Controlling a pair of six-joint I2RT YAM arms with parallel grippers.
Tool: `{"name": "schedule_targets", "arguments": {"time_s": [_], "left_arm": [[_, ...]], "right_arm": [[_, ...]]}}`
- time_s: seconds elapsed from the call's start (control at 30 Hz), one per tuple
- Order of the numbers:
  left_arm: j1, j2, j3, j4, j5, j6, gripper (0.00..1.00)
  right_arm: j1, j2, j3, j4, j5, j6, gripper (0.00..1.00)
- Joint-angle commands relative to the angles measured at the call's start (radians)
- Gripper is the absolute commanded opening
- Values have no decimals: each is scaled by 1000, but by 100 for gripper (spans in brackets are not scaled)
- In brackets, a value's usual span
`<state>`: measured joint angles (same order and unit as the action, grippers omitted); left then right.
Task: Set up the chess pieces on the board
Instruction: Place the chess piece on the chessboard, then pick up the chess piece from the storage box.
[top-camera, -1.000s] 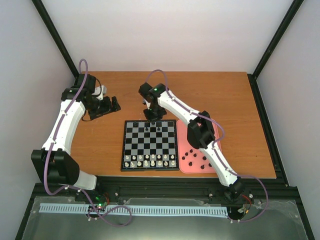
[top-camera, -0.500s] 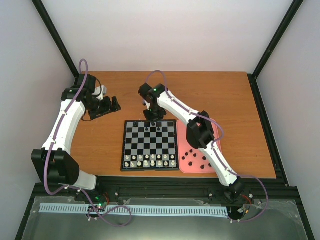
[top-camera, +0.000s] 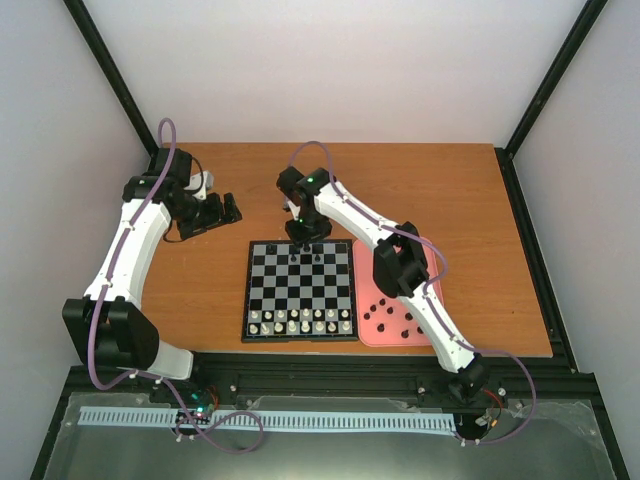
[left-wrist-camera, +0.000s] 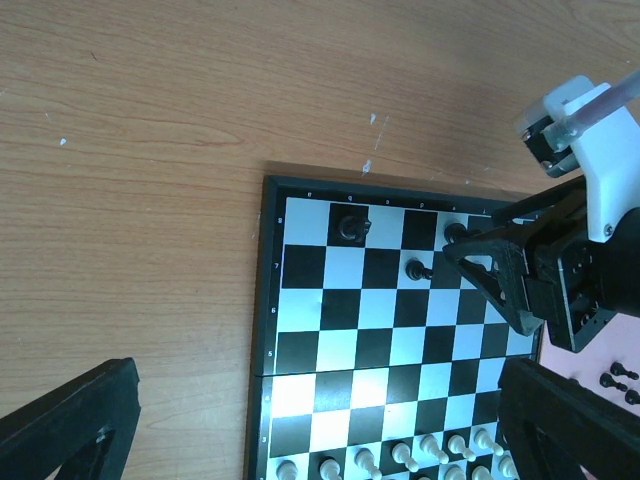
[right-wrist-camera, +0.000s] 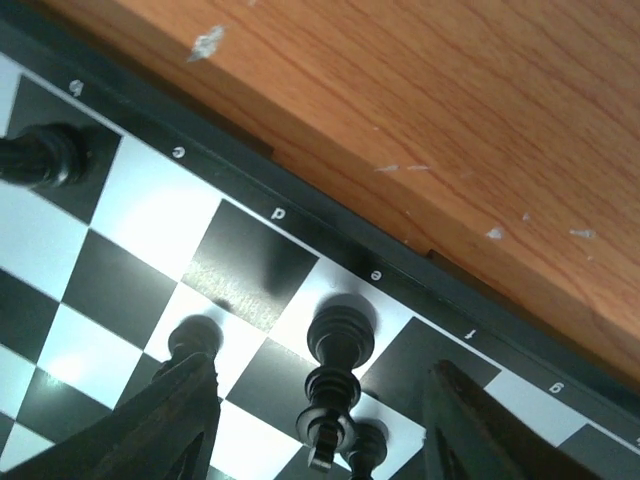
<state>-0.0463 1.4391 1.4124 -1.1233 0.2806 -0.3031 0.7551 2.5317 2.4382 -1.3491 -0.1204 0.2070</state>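
Observation:
The board (top-camera: 300, 300) lies at the table's middle, with white pieces along its near rows. A few black chess pieces stand at its far side. In the right wrist view a tall black king (right-wrist-camera: 340, 375) stands upright on the pale e square of the far row. My right gripper (right-wrist-camera: 320, 370) is open around it, its fingers (right-wrist-camera: 185, 420) apart from the piece on both sides. Two black pawns (right-wrist-camera: 195, 335) stand one row nearer, and another black piece (left-wrist-camera: 351, 228) stands further along the far row. My left gripper (top-camera: 215, 212) hangs open over bare table left of the board.
A pink tray (top-camera: 372, 335) lies right of the board, holding several loose black pieces (top-camera: 385, 310). The right arm stretches over the tray and the board's right edge. Black frame posts rise at the table's back corners.
My right gripper's jaws have spread apart and let go of the black king, which now stands on the far row. The left arm has not moved.

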Motion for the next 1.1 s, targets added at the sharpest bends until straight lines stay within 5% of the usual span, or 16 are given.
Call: {"name": "schedule_targets", "arguments": {"time_s": [0.0,0.27,0.7,1.07], "left_arm": [[-3,6,5,-1,2,5,100],[-3,3,11,-5,-5,6,100],[-3,2,9,2,23,-2,100],[-3,6,-16,21,77,-15,100]], "right_arm": [[10,-97,30,8,-18,-20,60],[5,-311,-77,-53,72,-6,63],[-358,-1100,-1164,22,169,311,63],[-577,-1406,-1632,88,51,413,57]]}}
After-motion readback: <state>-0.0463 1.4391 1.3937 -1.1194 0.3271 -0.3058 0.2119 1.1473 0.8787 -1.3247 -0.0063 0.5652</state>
